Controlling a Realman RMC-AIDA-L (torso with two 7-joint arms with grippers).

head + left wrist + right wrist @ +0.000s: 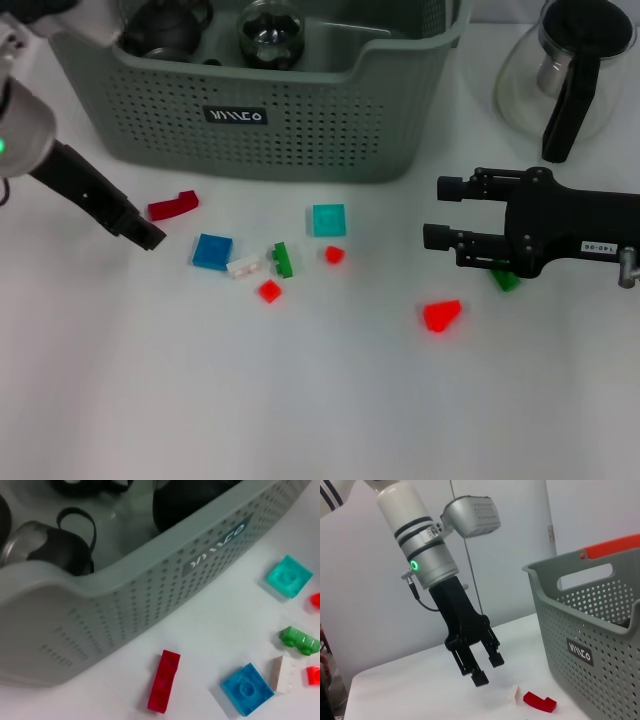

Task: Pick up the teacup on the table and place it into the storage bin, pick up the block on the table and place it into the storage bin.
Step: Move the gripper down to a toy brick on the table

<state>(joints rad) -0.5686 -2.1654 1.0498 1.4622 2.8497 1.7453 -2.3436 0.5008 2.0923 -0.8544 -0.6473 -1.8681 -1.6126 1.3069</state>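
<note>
The large grey-green perforated plastic storage bin (280, 110) stands on the white worktop (300, 400) beyond both hands, holding dark teaware; no teacup can be made out for certain. The left hand (150, 237) slants down with fingers parted and empty, a dark red block (173, 206) just beside it. The right hand (440, 212) reaches level, fingers apart, holding nothing, a bright red block (441, 314) near below.

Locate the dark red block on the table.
In the head view the dark red block lies on the robot's left, just before the storage bin, beside the left gripper.
</note>
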